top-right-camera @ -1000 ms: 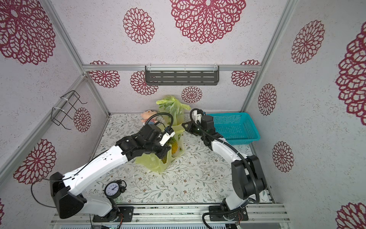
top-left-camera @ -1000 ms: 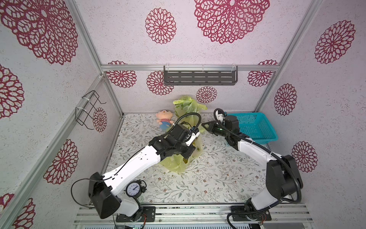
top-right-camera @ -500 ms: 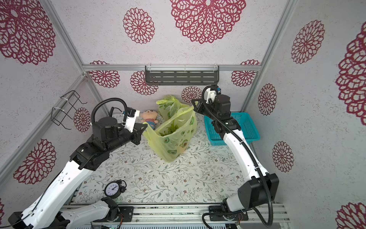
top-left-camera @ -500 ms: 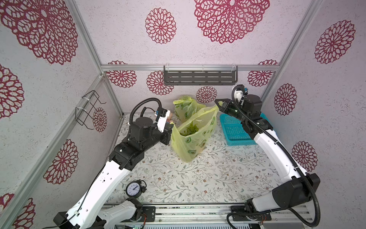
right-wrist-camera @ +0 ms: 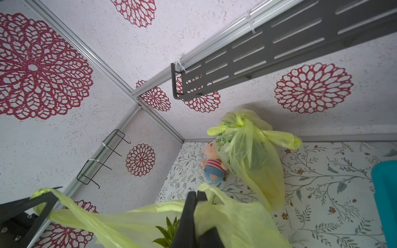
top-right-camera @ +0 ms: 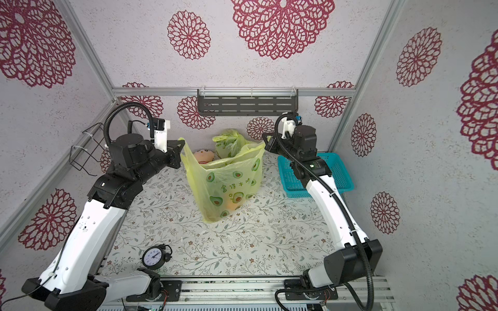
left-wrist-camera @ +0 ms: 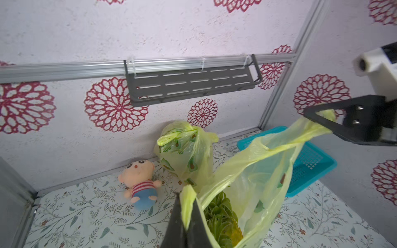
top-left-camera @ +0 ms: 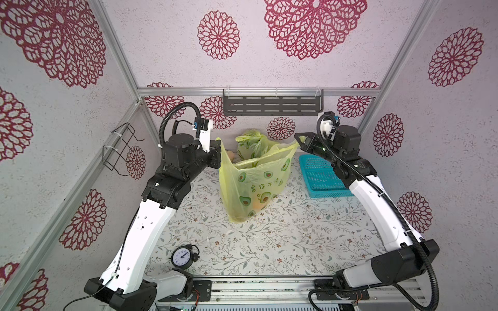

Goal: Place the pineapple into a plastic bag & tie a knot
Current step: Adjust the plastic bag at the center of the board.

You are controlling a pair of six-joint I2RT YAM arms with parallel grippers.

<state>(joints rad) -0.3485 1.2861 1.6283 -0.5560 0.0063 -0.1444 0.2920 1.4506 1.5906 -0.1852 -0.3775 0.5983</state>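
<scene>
Left pincer (top-left-camera: 218, 142) and right pincer (top-left-camera: 299, 140) each clamped shut on a bag (top-left-camera: 253, 185) handle. Mouth stretched between them, pineapple (left-wrist-camera: 221, 216) hanging below. Let go of the handles next.

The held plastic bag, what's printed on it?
Avocados, on the yellow-green plastic bag, clearest in a top view.

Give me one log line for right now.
left gripper: shut on plastic bag | right gripper: shut on plastic bag | pineapple: inside bag | knot: untied

So the left gripper (top-right-camera: 181, 147) and right gripper (top-right-camera: 266, 142) each pinch 1 handle of the yellow-green plastic bag (top-right-camera: 226, 185), stretching it open, pineapple (top-right-camera: 231, 206) showing through its side.
</scene>
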